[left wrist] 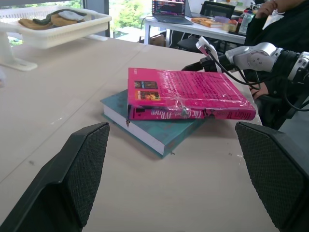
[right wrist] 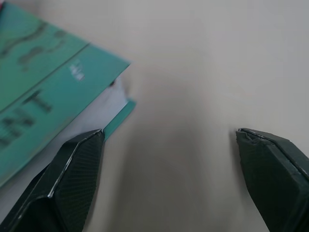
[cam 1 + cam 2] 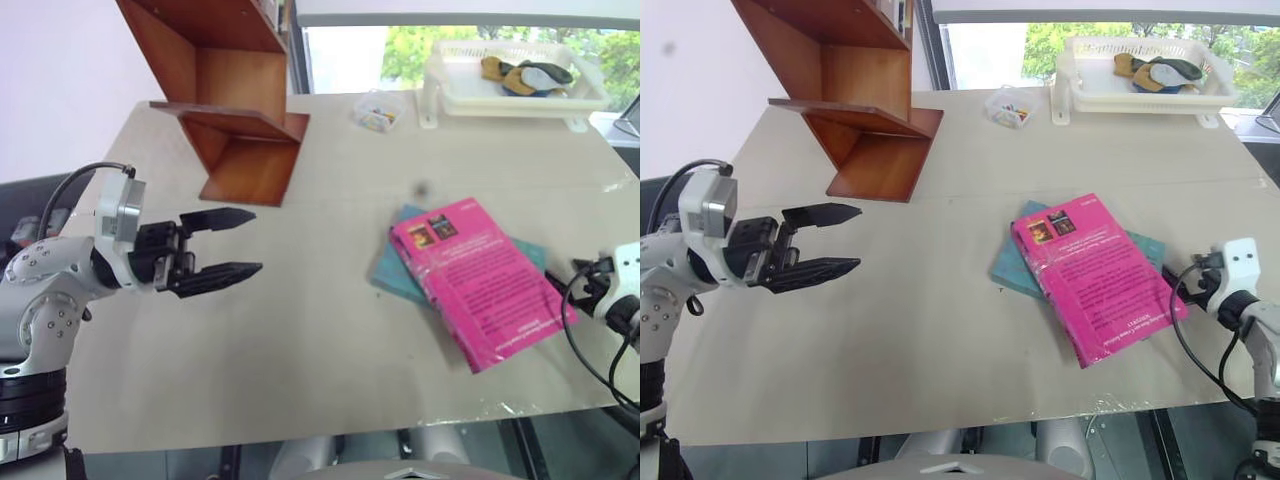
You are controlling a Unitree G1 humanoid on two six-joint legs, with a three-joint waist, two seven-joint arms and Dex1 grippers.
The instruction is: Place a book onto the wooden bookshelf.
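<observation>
The magenta-pink book (image 3: 480, 282) lies flat on the table, resting askew on a teal-blue book (image 3: 398, 268). The reddish-brown wooden bookshelf (image 3: 232, 95) stands at the table's far left. My left gripper (image 3: 256, 240) hovers over the table's left side, open and empty, pointing toward the books from a distance. In the left wrist view the book (image 1: 186, 92) sits between its fingers, far ahead. My right gripper (image 2: 169, 133) is open just off the books' right edge; a corner of the teal book (image 2: 43, 82) lies by one finger.
A white plastic basket (image 3: 452, 88) holding cloth items stands at the back right, with a small clear container (image 3: 378, 110) beside it. The table's front edge runs close below the books. A seated person (image 1: 285, 26) and a laptop (image 1: 169, 8) are beyond the table.
</observation>
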